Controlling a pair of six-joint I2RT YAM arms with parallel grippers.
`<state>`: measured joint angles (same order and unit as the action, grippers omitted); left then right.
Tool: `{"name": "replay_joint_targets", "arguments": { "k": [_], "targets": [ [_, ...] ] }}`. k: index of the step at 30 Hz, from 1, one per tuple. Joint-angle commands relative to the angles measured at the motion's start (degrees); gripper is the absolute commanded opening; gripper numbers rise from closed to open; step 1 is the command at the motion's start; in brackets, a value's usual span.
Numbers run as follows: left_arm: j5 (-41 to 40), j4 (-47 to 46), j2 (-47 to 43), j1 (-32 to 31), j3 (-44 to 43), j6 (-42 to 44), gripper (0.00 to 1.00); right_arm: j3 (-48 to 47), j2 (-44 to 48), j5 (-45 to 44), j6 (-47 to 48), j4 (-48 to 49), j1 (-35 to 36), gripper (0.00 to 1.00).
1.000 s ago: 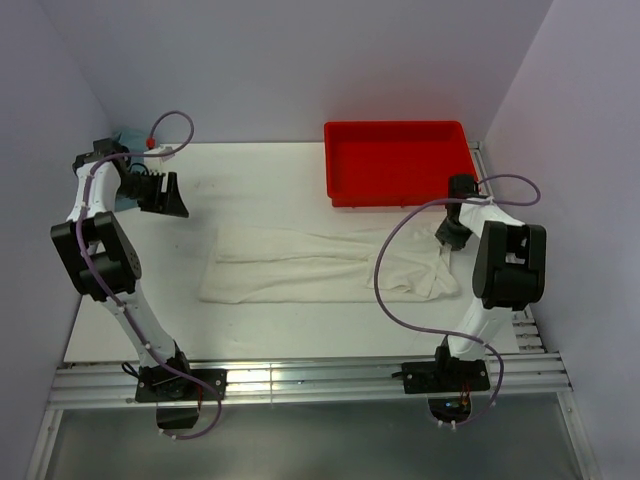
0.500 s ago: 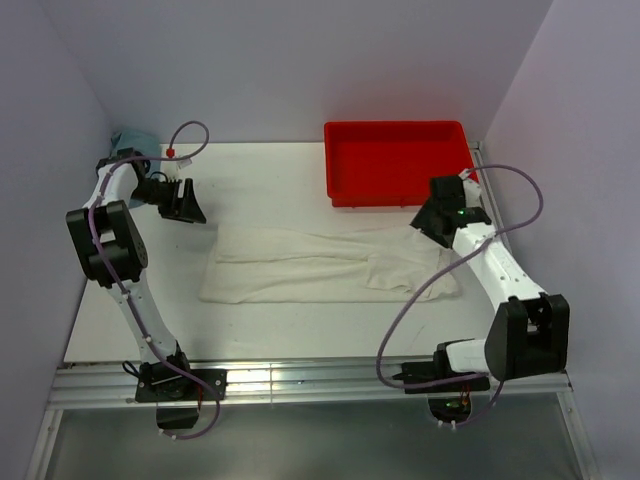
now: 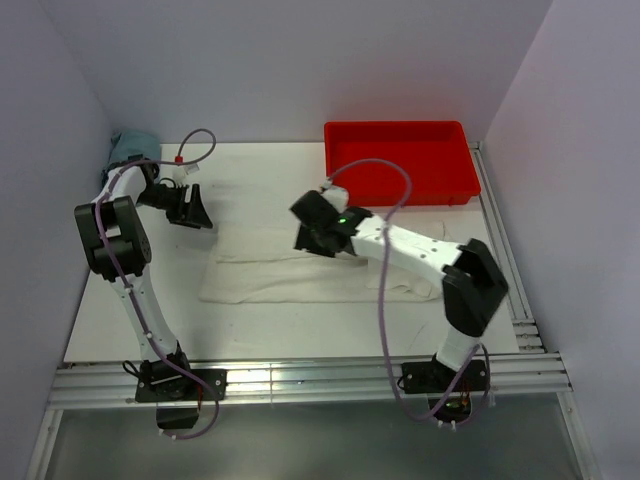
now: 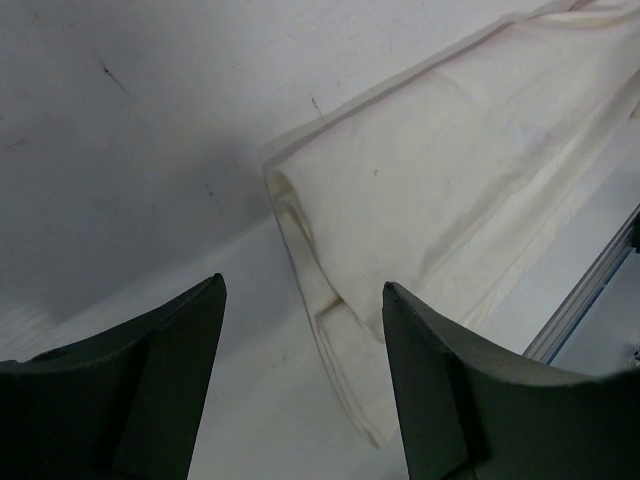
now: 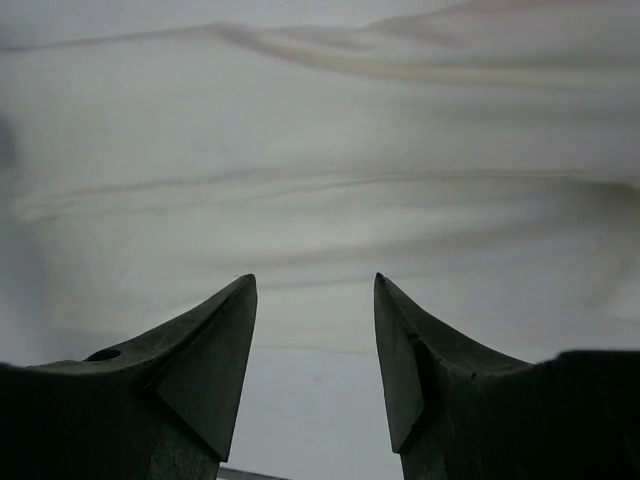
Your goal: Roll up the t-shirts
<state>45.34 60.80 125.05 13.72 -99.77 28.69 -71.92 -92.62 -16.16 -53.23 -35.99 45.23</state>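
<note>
Lying on the table (image 3: 250, 180), seen from above, the cream t-shirt (image 3: 262, 272) is folded into a long wrinkled band. My left wrist view shows my left gripper (image 4: 303, 290) wide, empty, near its folded corner; my right wrist view, my right gripper (image 5: 314, 280) parted, empty, over plain creased cloth.

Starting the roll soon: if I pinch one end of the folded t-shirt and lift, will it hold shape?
Probably not: the t-shirt lies limp with soft wrinkles, so a lifted end would likely sag. Its stacked layers at the folded edge may slide apart. Pushed, it would likely bunch.
</note>
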Motion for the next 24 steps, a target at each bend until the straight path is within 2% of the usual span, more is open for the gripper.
{"name": "replay_joint_targets", "arguments": {
  "k": [1,5,13,16,24],
  "targets": [
    [1.51,1.86,0.62,-0.97,-1.57,1.63,0.70,-11.28,-9.13,-0.72,-3.63,0.92,7.40,0.57],
    [0.98,2.84,1.16,-1.76,-1.40,3.65,0.70,-28.75,-24.67,1.66,-3.37,-1.36,13.03,0.56],
    [1.86,6.09,3.44,-2.20,-2.54,6.29,0.70,-52.06,-41.23,5.96,-3.19,-2.50,19.18,0.52],
    [1.59,6.00,3.44,-2.55,-2.36,6.29,0.70,-55.95,-45.45,7.11,-2.49,-2.95,19.98,0.51],
    [0.98,4.86,3.53,-3.96,-2.19,4.71,0.70,-58.50,-49.32,8.34,-1.09,-0.57,21.91,0.49]
  ]
}}
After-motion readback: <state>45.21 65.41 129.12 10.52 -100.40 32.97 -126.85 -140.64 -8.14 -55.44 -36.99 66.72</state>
